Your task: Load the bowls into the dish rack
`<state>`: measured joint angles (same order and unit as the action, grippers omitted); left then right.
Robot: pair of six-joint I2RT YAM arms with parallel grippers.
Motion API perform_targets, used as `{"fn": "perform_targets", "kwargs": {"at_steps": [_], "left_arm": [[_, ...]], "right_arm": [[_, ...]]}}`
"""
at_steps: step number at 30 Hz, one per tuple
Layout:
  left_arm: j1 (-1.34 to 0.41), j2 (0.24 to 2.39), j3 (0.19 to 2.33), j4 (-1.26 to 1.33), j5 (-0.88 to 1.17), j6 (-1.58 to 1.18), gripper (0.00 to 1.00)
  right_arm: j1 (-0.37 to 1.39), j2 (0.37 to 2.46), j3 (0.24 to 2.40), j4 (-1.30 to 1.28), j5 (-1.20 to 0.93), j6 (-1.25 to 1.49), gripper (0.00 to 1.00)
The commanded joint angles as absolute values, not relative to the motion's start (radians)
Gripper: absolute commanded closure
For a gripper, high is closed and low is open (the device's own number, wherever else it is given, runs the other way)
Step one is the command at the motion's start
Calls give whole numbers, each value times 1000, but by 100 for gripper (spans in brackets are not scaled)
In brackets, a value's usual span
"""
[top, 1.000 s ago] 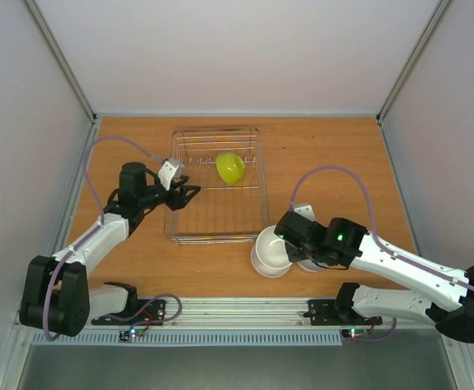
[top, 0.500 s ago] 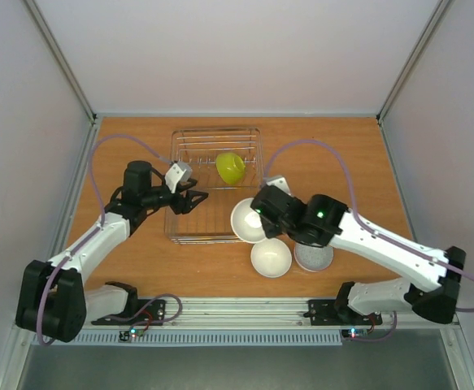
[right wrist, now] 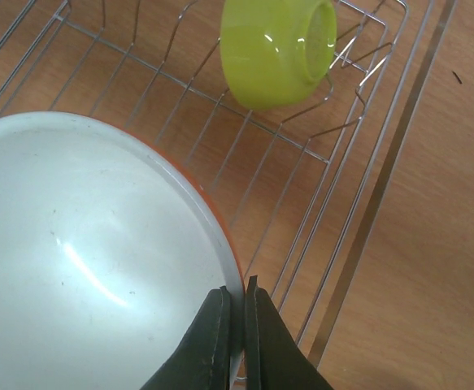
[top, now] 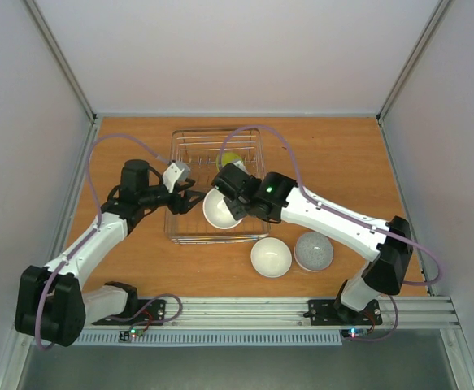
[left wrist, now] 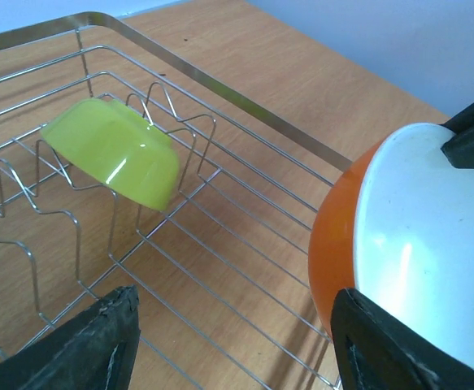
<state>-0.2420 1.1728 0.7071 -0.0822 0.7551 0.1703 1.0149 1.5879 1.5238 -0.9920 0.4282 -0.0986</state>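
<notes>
The right claw [right wrist: 237, 294] is clenched on the rim of the small round orange bowl [right wrist: 82, 260], white inside, with one finger inside the lip and one outside. It holds the bowl tilted over the near half of the rectangular silver wire dish rack [top: 216, 132]; whether the underside touches the rods cannot be told. That thin edge pinch is the main worry: the glaze looks slick and the bowl's weight hangs well off to one side of the fingers, so it may swivel or slide out and clatter onto the wires, or roll over the rack's low side. The small round lime green bowl [right wrist: 277, 53] already leans on its side among the upright tines in the far half of the rack, near enough that carrying the orange bowl further in could knock it flat or wedge the two together. The left claw [left wrist: 237, 357] is spread wide with nothing in it, at the rack's left side and close to the orange bowl, so a careless lowering could strike its fingers or trap the bowl against them. If the bowl is let go between tines rather than against one, it will likely settle flat, taking room needed by the plain round white bowl [top: 271, 257] and the round grey bowl [top: 313, 251], which wait on the wooden surface [top: 334, 162] just off the rack's near right corner
</notes>
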Motion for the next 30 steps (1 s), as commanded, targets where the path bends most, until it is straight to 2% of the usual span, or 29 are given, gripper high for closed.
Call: {"fn": "perform_targets", "kwargs": {"at_steps": [1,16,22,26,28,29,30], "left_arm": [[-256,1144,726,-89,803,193,34],[-256,1164,731,-95,801,199,35],[-258,1212,749,-115,805,200,46],[-262,1238,757,-123,788,201,47],[-266,1248,763,-127,775,204,54],[-268,1252,766,-131,771,205,62],[-269,1256,769,-135,768,206,75]], "right_arm": [[1012,1619,1592,-922,429,-132,99],[1000,1665,1621,-908,436,-154,99],[1000,1654,1640,-895,424,-161,99],[1000,1637,1636,-885,417,-166,99],[1000,1630,1631,-880,413,-168,99],[1000,1627,1627,-877,414,-170,99],[1000,1627,1624,-875,414,-170,99]]}}
